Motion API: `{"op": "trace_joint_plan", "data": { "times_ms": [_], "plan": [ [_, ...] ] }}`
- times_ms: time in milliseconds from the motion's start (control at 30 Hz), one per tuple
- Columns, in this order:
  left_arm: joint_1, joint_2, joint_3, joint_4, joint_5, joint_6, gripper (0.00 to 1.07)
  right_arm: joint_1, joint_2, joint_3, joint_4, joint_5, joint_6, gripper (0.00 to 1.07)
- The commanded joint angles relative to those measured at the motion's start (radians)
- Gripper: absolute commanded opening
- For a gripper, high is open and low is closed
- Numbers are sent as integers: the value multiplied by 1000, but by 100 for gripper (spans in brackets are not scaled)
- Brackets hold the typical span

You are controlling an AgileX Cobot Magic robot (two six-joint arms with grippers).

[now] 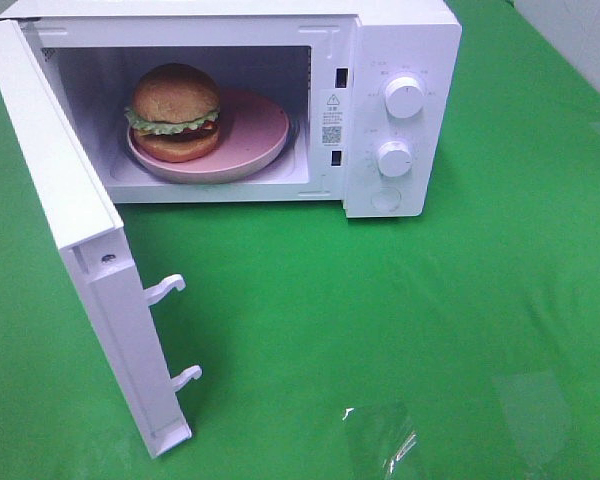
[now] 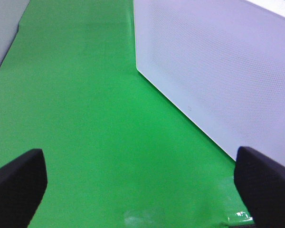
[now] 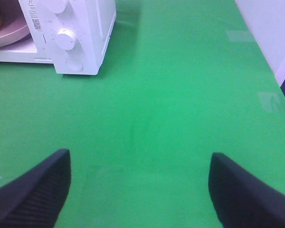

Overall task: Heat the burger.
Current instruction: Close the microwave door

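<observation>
Inside the microwave (image 1: 400,40), whose door (image 1: 70,230) stood swung wide, the burger (image 1: 175,110) was found seated on its pink plate (image 1: 260,135) for heating, while the left gripper (image 2: 141,183) and right gripper (image 3: 140,185) were held apart, apparently empty.

Staged lab tabletop, green cloth (image 1: 430,320), lone white microwave (image 1: 400,110), bare wall behind

Matte black left gripper (image 2: 140,187), broad rounded fingers (image 2: 16,185), black right gripper (image 3: 140,190), finely ribbed pads (image 3: 35,190)

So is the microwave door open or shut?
Open: the door stands swung out, leaving the burger on its plate visible inside.
</observation>
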Motion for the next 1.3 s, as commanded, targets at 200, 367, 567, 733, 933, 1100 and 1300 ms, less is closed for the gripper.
{"op": "trace_joint_plan", "data": {
  "times_ms": [200,367,567,733,933,1100,1300],
  "plan": [
    [-6,-6,0,-4,-14,-2,100,-5,-28,0,0,-9,1,76],
    [-6,-6,0,-4,-14,-2,100,-5,-28,0,0,-9,1,76],
    [-6,-6,0,-4,-14,-2,100,-5,-28,0,0,-9,1,76],
    [-6,-5,0,-3,-14,-4,100,-5,-28,0,0,-9,1,76],
    [-6,-5,-2,-6,-19,-19,98,-5,-28,0,0,-9,1,76],
    [-6,-5,-35,-6,-81,-57,92,-5,-28,0,0,-9,3,76],
    [-6,-4,-35,7,-208,-57,71,-5,-28,0,0,-9,3,76]
  ]
}}
